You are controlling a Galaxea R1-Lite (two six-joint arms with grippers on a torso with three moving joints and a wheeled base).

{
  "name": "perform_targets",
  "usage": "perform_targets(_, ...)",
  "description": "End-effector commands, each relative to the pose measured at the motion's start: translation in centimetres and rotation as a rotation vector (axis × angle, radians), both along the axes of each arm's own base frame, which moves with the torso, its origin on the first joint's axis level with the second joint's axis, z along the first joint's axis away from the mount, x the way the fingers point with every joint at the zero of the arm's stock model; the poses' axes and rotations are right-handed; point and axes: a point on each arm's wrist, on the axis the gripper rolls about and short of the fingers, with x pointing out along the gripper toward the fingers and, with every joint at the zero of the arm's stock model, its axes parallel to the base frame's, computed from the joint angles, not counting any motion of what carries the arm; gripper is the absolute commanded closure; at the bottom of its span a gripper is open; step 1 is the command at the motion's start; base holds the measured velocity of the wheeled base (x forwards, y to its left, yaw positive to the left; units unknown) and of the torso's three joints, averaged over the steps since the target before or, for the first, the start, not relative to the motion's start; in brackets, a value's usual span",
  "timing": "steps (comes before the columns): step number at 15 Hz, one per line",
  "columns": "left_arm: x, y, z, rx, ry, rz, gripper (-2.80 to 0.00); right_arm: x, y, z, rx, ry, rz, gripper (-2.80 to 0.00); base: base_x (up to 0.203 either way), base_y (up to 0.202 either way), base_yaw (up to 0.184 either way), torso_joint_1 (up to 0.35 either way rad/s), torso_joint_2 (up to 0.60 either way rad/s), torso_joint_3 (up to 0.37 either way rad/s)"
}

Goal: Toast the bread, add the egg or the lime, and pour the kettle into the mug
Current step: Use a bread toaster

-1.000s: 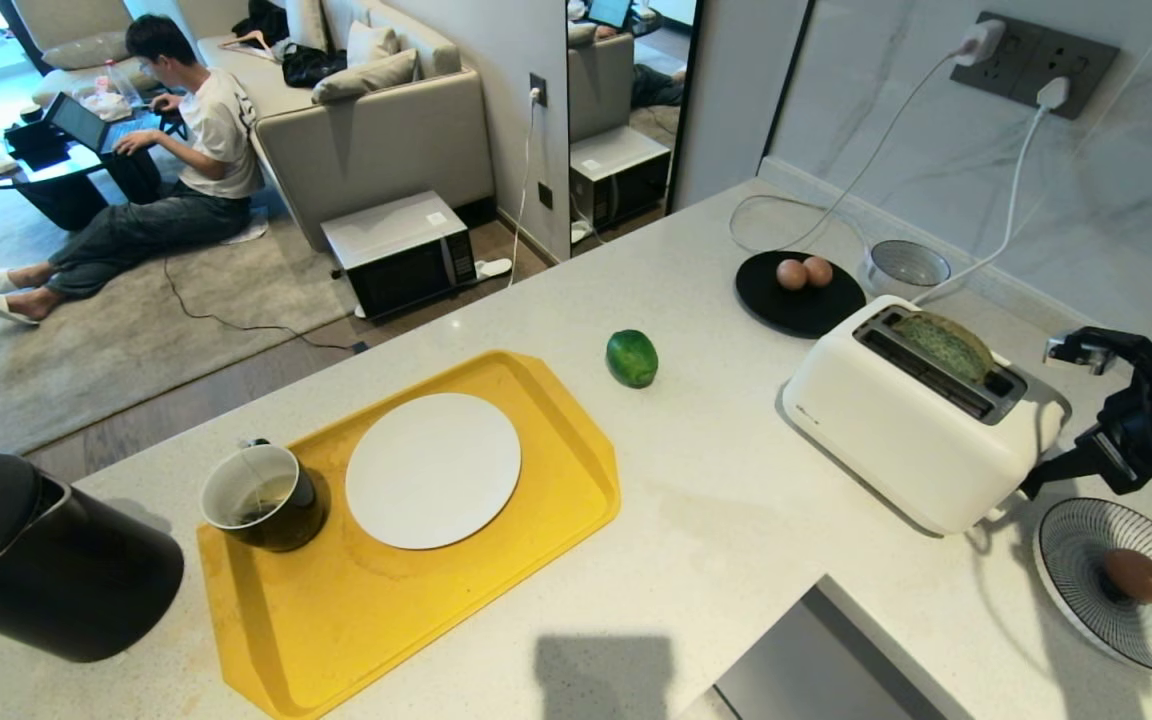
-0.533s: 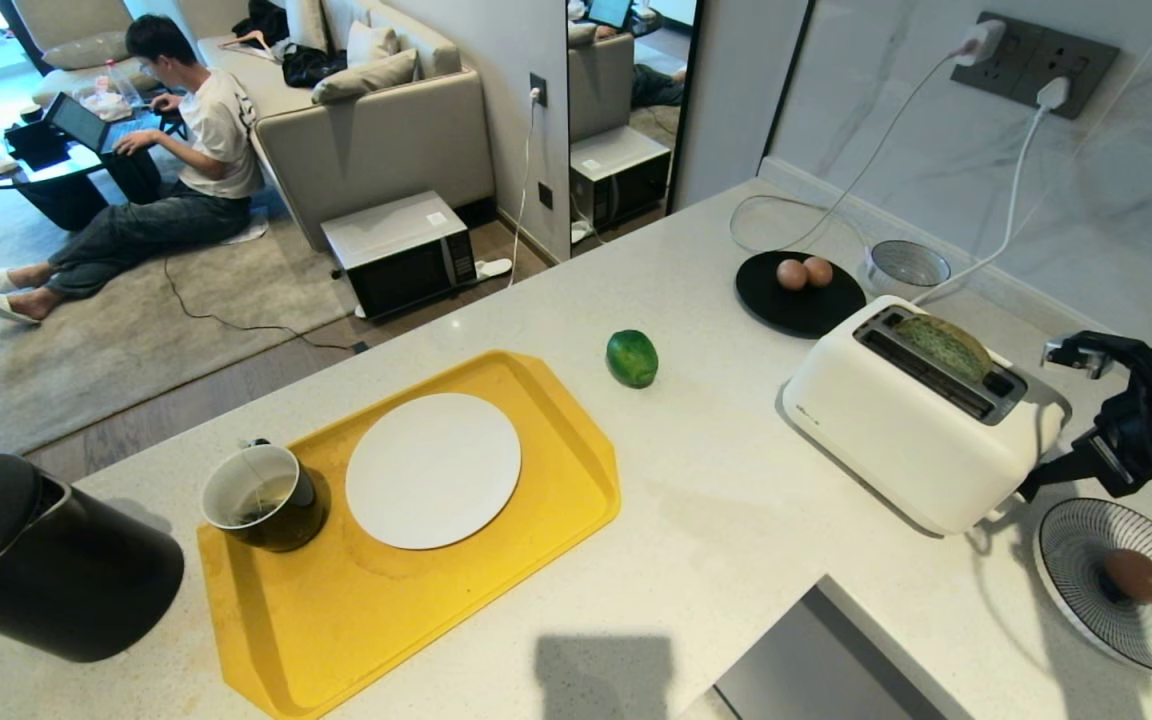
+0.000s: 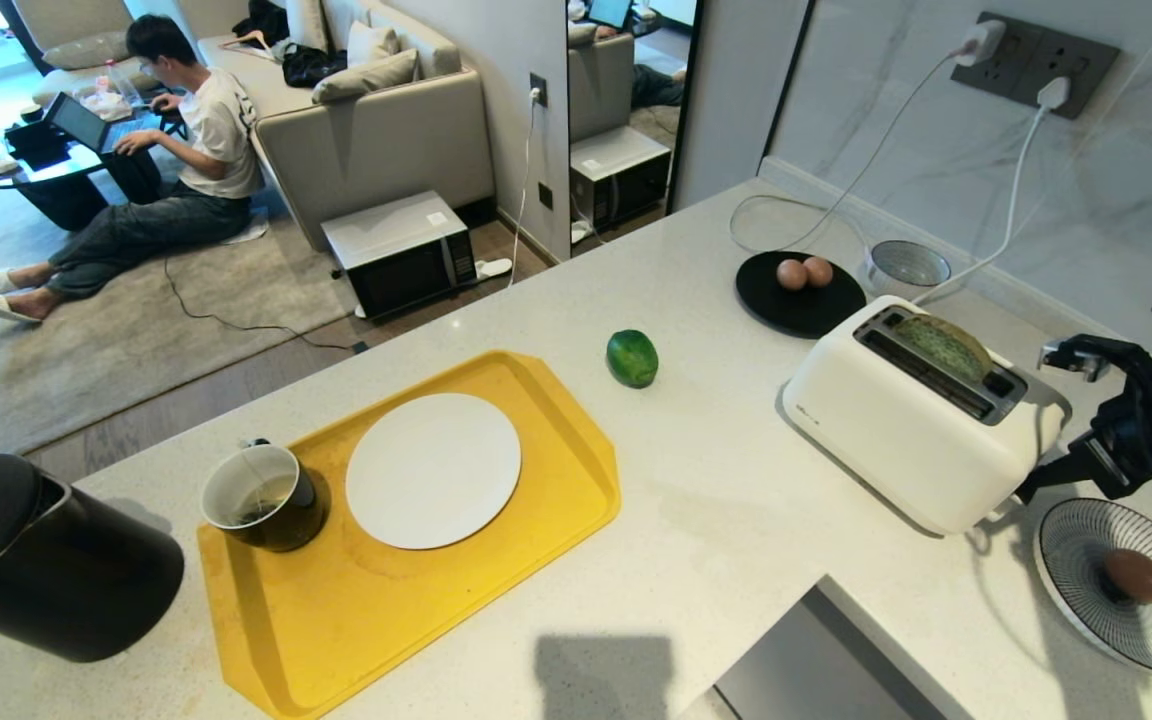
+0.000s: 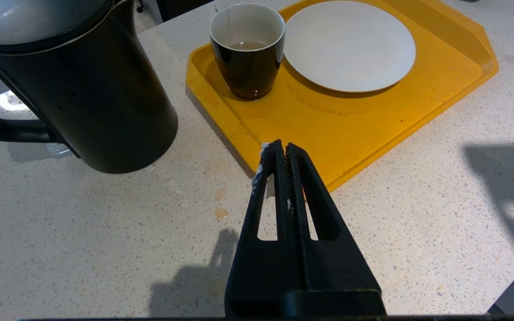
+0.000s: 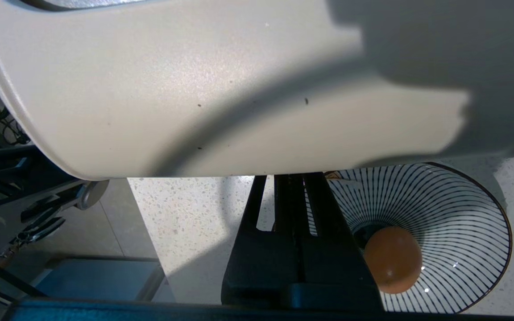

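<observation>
kettle (image 3: pixel 41 560): stood at the counter's 8 o'clock corner, lid on, just off the tray's left end.
left gripper (image 4: pixel 282 149): seen only by its own wrist camera, fingers pressed together on nothing, hanging over bare counter (image 3: pixel 736 510) at the tray's near edge, the kettle at its 10 o'clock.
mug (image 3: pixel 264 497): sat on the left end of the yellow tray (image 3: pixel 356 620), a tea-bag string over its rim, just beside the white plate (image 3: pixel 433 470).
lime (image 3: pixel 632 358): lay alone on the counter at 1 o'clock from the tray, apart from it.
black plate (image 3: pixel 786 305): carried a pair of brown eggs (image 3: pixel 804 272) at 11 o'clock from the toaster, with a small striped bowl (image 3: pixel 904 265) and white cords near it.
bread (image 3: pixel 946 345): stood in the far slot of the white toaster (image 3: pixel 911 425), its top edge above the slot.
right gripper (image 5: pixel 290 178): fingers squeezed shut and empty, tips hidden against the lower right end of the toaster, whose body blocked most of the wrist camera.
egg (image 3: pixel 1136 575): rested in the striped dish (image 3: pixel 1086 590) at 4 o'clock from the toaster, under the right arm.
person (image 3: pixel 151 175): sat on the floor at a laptop, beyond the counter at 11 o'clock, near a sofa and a microwave on the floor.
</observation>
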Motion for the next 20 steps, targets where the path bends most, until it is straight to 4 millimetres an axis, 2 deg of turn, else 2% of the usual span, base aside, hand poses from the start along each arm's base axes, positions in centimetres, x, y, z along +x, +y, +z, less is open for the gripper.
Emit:
perform_targets(1, 0.01, 0.00, 0.00, 0.000, 0.001, 0.000, 0.00, 0.04, 0.00, -0.21, 0.003, 0.008, 0.005, 0.00, 0.000, 0.000, 0.000, 0.000, 0.00, 0.000)
perform_targets(20, 0.01, 0.00, 0.00, 0.000, 0.001, 0.000, 0.00, 0.27, -0.08, -0.03, -0.001, -0.003, 0.006, 0.00, 0.000, 0.000, 0.000, 0.000, 0.00, 0.000)
